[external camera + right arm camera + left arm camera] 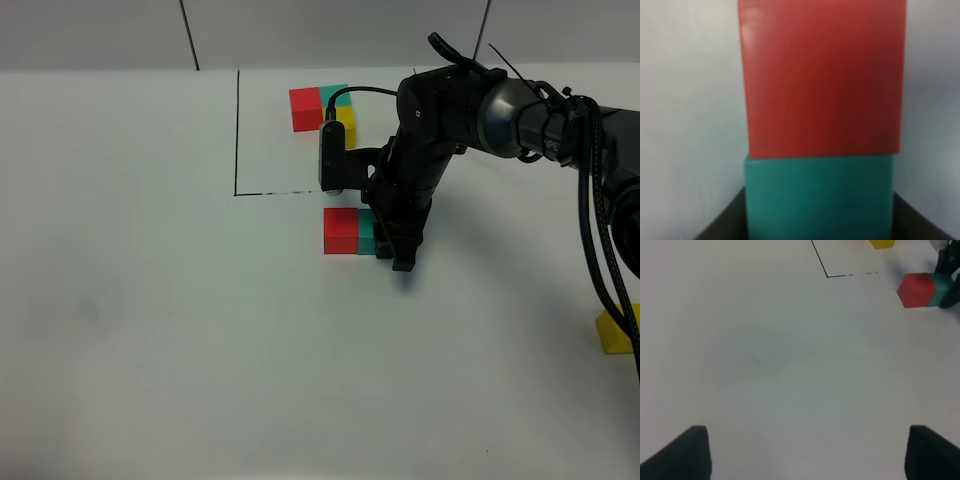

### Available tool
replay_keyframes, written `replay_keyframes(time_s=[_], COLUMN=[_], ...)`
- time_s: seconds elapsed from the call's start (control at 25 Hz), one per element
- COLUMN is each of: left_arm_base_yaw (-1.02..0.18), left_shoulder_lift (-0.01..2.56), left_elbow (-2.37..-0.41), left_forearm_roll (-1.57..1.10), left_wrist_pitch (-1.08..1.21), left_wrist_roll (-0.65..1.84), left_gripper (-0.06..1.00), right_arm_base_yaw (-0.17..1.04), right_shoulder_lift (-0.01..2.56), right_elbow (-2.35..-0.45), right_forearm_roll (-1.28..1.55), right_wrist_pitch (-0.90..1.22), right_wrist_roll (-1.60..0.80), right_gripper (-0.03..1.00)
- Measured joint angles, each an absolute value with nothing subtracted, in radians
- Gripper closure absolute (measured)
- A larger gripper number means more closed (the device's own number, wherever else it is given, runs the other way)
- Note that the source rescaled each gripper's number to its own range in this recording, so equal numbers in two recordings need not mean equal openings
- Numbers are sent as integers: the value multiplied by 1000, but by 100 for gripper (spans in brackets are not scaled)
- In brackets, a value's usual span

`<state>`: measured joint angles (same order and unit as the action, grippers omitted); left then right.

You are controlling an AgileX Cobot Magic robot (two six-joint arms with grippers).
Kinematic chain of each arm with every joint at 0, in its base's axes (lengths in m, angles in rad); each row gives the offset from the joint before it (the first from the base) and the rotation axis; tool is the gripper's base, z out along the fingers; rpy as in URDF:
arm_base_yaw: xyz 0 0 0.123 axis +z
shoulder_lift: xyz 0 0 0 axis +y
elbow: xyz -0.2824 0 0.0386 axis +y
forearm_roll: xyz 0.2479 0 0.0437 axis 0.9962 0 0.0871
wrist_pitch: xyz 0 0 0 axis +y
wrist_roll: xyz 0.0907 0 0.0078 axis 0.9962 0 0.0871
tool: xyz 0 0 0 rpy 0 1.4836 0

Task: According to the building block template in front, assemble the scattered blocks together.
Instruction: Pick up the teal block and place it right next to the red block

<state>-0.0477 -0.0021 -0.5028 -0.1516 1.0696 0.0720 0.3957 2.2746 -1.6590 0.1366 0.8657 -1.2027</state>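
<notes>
Touching red cube (916,289): teal cube (941,290); near it, black frame corner (827,276); farther, yellow block (882,243), possibly template's; left gripper (807,455) spread wide.

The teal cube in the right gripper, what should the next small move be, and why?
Probably open the right gripper and let go. The teal cube already sits flush against the red cube, red left and teal right as in the template. The yellow cube lies alone at the far right, so it likely comes next.
</notes>
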Motion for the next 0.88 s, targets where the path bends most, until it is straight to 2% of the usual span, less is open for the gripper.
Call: replay_keyframes(time_s=[0.32, 0.4, 0.72, 0.88], left_arm_base_yaw=[-48, -48, -48, -48], left_shoulder_lift=[-2, -2, -2, -2], left_elbow=[-503, -503, -503, -503], left_forearm_roll=[-152, -152, -152, -152], left_wrist_pitch=[1070, 1070, 1070, 1070], left_wrist_roll=[72, 72, 72, 72], left_gripper=[20, 20, 20, 20], right_arm_base_yaw=[396, 396, 394, 384], right_shoulder_lift=[2276, 2276, 2280, 2280], right_elbow=[-1663, -1663, -1663, -1663], right_forearm_roll=[141, 143, 149, 151], right_wrist_pitch=[877, 877, 883, 883], right_wrist_roll=[-1196, -1193, -1193, -1188], right_gripper=[95, 92, 50, 35])
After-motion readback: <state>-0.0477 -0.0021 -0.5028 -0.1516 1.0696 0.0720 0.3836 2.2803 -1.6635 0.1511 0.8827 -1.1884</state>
